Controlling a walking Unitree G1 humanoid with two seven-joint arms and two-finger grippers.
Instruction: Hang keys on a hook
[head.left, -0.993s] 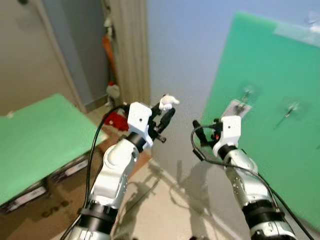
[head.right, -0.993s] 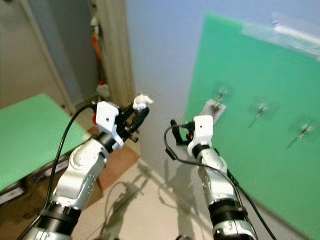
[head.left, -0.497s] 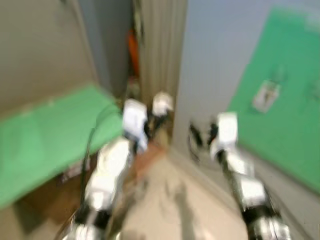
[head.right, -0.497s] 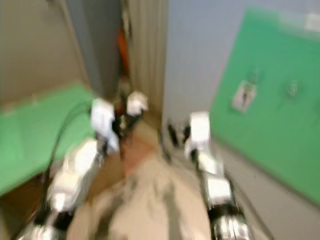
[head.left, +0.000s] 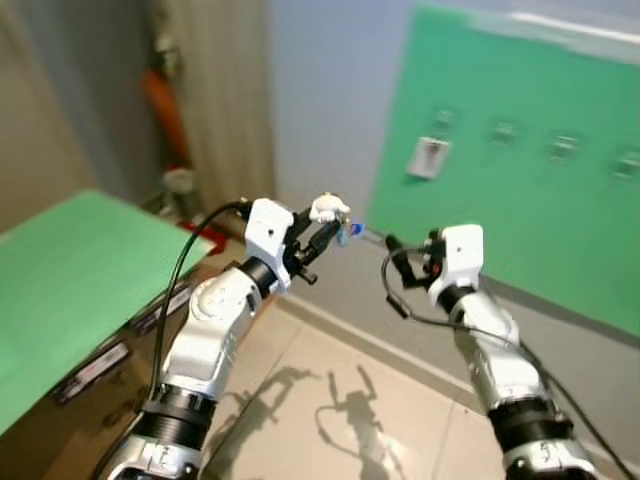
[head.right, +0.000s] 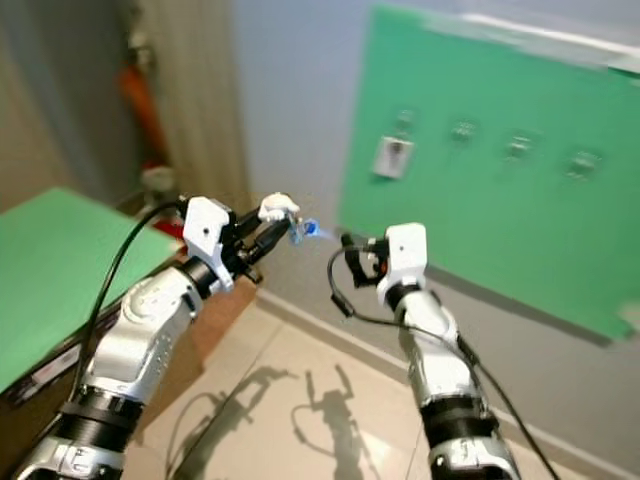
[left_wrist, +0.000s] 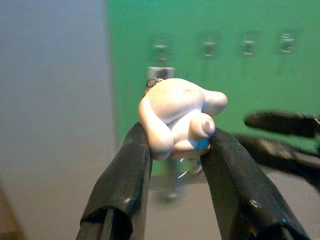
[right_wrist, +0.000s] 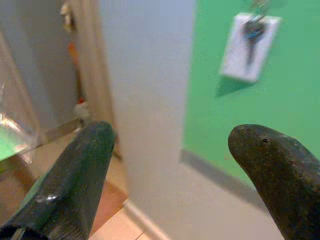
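Both head views look forward and down over the two arms toward the green board (head.left: 520, 150). Each wrist camera sits close behind its tool, looking along the fingers at that same board (left_wrist: 200, 30), the shared part.

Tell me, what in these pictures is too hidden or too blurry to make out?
- The keys: in the left wrist view the white keychain figure and the left gripper cover all but some rings and a blurred key below the figure.
- The hooks on the green board: blurred and small in the eye views, so their shape is unclear.
- The white tag with a dark key: soft in the right wrist view; any writing is unreadable.
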